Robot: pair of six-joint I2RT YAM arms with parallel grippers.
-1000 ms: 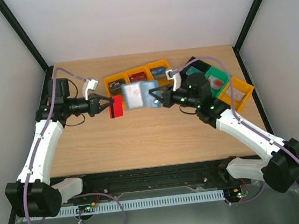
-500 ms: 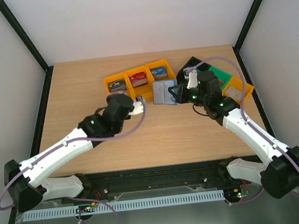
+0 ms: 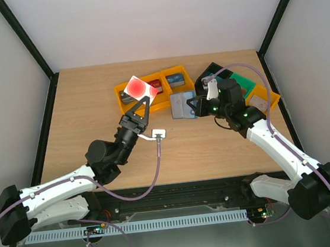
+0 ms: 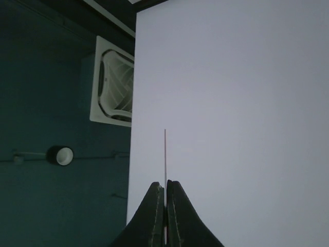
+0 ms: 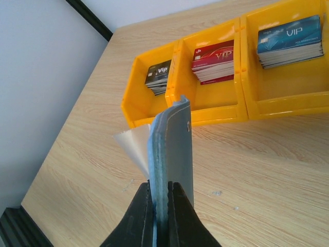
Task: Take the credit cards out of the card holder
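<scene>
My left gripper (image 3: 141,101) points up toward the overhead camera, shut on a red-and-white credit card (image 3: 139,89) held high above the yellow bins. In the left wrist view this card (image 4: 165,154) is a thin edge-on line rising from the closed fingertips (image 4: 165,184), against a pale wall. My right gripper (image 3: 194,107) is shut on the teal-blue card holder (image 3: 181,105), held on edge well above the table. In the right wrist view the card holder (image 5: 172,136) stands upright between the jaws (image 5: 163,189), with a pale clear sleeve (image 5: 132,145) fanning out to its left.
A row of three yellow bins (image 5: 234,105) holds stacks of cards: dark (image 5: 158,78), red (image 5: 215,63) and blue (image 5: 290,41). Black (image 3: 211,70), green (image 3: 243,85) and yellow (image 3: 267,96) bins stand behind the right arm. A white wrist camera mount sits on the left arm, with the cable plugged in.
The left arm has swung in from the left and tipped its gripper upward, lifting the red-and-white card away from the card holder. The right gripper has drawn the card holder slightly right.
</scene>
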